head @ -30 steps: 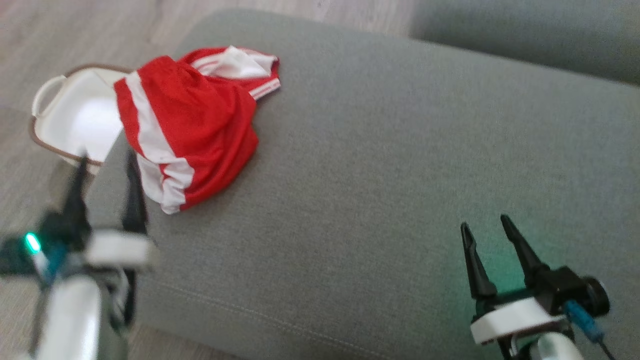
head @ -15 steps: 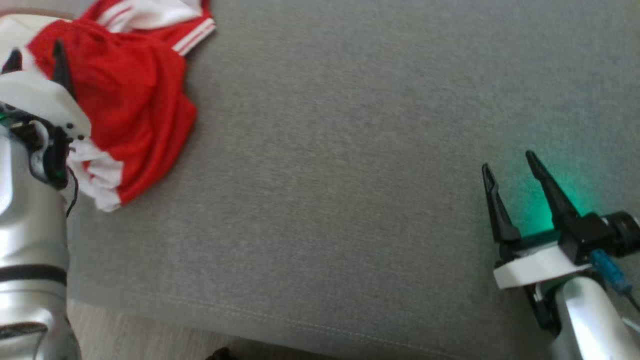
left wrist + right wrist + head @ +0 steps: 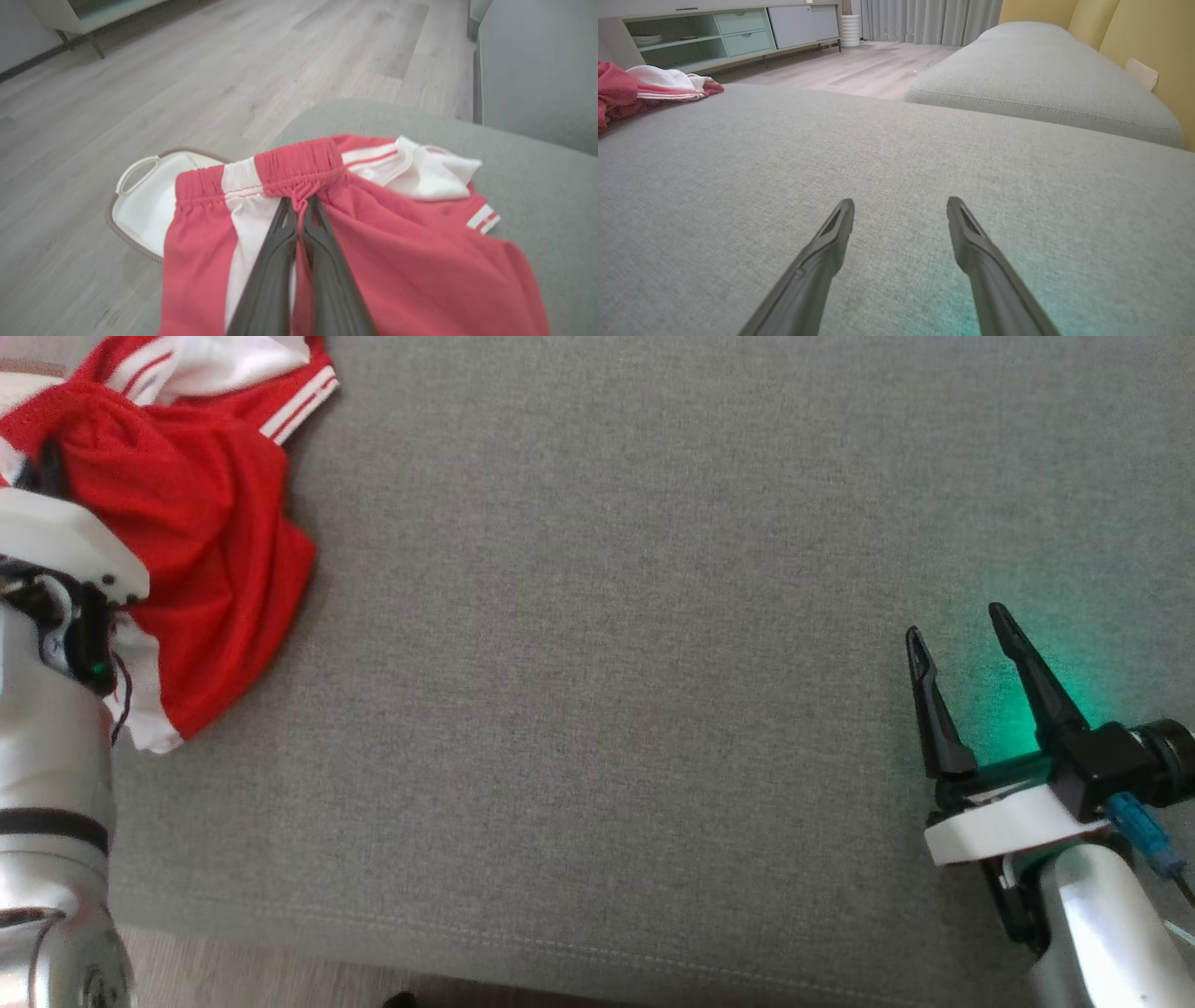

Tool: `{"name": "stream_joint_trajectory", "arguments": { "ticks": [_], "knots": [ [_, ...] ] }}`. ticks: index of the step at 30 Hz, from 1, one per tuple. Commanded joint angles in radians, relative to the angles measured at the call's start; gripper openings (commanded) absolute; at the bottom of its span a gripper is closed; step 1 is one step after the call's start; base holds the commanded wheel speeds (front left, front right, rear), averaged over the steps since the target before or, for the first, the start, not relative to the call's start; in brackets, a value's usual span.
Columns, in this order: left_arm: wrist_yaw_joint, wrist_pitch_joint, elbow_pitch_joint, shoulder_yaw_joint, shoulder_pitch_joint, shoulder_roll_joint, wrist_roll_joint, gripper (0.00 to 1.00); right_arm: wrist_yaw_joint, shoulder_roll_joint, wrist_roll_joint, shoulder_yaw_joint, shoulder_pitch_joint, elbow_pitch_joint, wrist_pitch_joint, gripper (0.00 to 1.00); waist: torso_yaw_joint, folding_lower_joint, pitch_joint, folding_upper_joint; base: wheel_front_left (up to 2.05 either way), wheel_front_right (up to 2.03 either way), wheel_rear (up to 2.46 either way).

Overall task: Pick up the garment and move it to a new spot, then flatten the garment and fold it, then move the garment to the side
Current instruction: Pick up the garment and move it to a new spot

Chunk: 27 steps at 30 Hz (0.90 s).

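Living room, grey sofa [image 3: 896, 154], sideboard [image 3: 738, 28], curtains [image 3: 924, 18]

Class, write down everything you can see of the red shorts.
The shorts are red with white side stripes and a gathered elastic waistband, in thin sporty-looking cloth. They lie crumpled at the left edge of the grey cushion, one side overhanging a white basket on the floor. The left gripper is shut, pinching the waistband.
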Motion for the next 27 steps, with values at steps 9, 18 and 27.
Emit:
{"name": "stream_joint_trajectory", "arguments": {
  "ticks": [9, 18, 27],
  "knots": [
    [-0.041, -0.104, -0.165, -0.021, -0.056, 0.043, -0.012, 0.00, -0.001, 0.056, 0.011, 0.037, 0.026, 0.001, -0.011, 1.00, -0.004, -0.0002, -0.167, 0.0000, 0.00, 0.00, 0.00],
    [-0.058, 0.013, -0.459, -0.120, -0.044, -0.001, -0.097, 0.00, -0.001, 0.102, 0.051, 0.061, 0.070, 0.016, -0.011, 1.00, -0.100, -0.0002, -0.317, 0.0000, 0.00, 0.00, 0.00],
    [-0.055, 0.214, -0.758, -0.204, -0.007, -0.056, -0.222, 0.00, -0.001, 0.114, 0.097, 0.069, 0.074, -0.005, -0.011, 1.00, -0.298, -0.0002, -0.329, 0.0000, 0.00, 0.00, 0.00]
  ]
}}
